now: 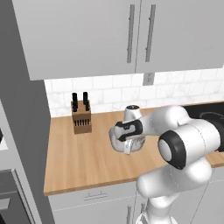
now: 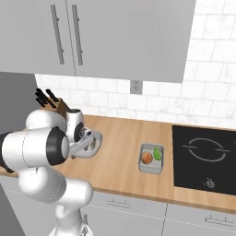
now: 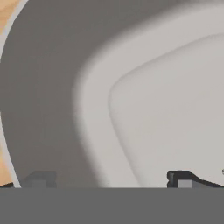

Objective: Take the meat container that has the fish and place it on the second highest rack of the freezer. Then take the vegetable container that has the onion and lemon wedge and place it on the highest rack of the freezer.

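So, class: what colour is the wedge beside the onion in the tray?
Bright lime green: the lemon wedge, clearest in the right base view.

A small grey vegetable tray lies flat on the wooden counter, just left of the black hob. Inside, a round orange-brown onion sits beside a green lemon wedge. A grey meat tray lies farther left; its contents are hidden.
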